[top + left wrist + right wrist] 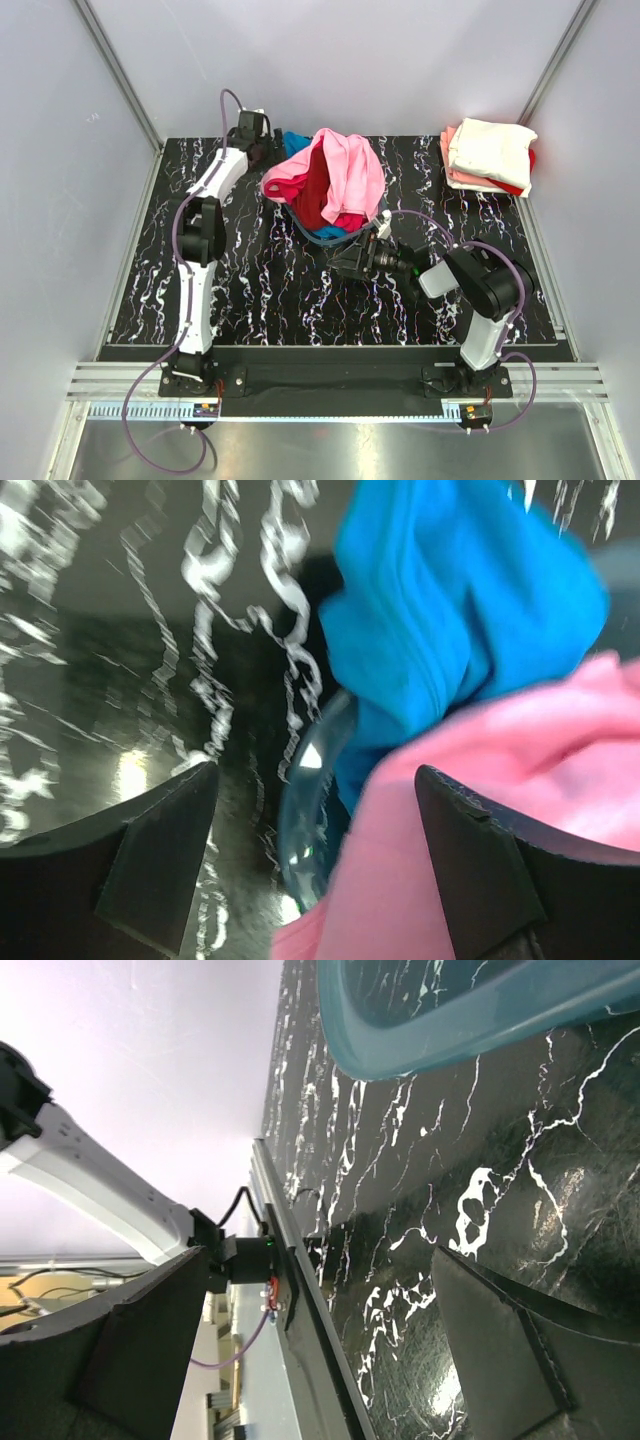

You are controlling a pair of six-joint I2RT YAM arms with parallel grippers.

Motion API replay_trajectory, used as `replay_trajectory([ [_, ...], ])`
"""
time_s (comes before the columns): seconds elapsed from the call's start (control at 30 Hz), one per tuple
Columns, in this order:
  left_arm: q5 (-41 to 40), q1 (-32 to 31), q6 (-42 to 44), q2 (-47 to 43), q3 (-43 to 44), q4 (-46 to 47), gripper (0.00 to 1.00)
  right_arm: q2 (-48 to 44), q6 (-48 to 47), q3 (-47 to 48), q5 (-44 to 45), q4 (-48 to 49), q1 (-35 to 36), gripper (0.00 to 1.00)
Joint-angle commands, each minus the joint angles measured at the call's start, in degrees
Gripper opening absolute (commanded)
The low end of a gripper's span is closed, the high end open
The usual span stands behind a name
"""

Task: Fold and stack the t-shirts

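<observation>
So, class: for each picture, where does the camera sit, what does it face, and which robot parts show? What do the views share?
Top external: above and behind the bases, looking down on the table; left arm, right arm, basin of t-shirts and folded stack show.
Left wrist: on the left gripper, facing the blue t-shirt and pink t-shirt; its open fingers show.
Right wrist: on the right gripper, rolled sideways, looking along the table; its open fingers and the left arm show.
Shared: all three see the basin.

walls [350, 60]: pale grey | tabletop [280, 290]: black marble, white veins
</observation>
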Motion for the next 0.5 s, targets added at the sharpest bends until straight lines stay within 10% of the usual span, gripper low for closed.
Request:
replay_trajectory([
  [0.0,4.21,-0.29,-0.6,0.35,-0.81,1.34,0.82,2.0,3.39,0.23,-2.98,9.12,-1.18,1.0],
  [0.07,4.66,-0.37,-0.6,0.88,-1.6,0.73,0.77,3.49,5.23,-0.12,-3.85,11.5,-1.71,1.0],
  [0.1,4.57,-0.37,-1.12,1.49,-2.12,0.38,0.42,4.81,6.46,-0.38,-4.64,15.95,-1.88,1.0],
  [0.13,4.57,-0.37,-1.13,1.5,-2.13,0.38,0.41,5.08,6.65,-0.3,-4.65,16.0,-1.89,1.0],
  [0.2,4.83,-0.29,-1.65,1.68,-1.95,0.2,0.05,5.35,6.82,-0.21,-4.82,16.35,-1.89,1.0],
  [0.47,-4.3,4.81,-10.35,-5.34,-8.53,-2.96,0.0,5.35,6.56,-0.03,-4.74,15.29,-1.89,1.0],
])
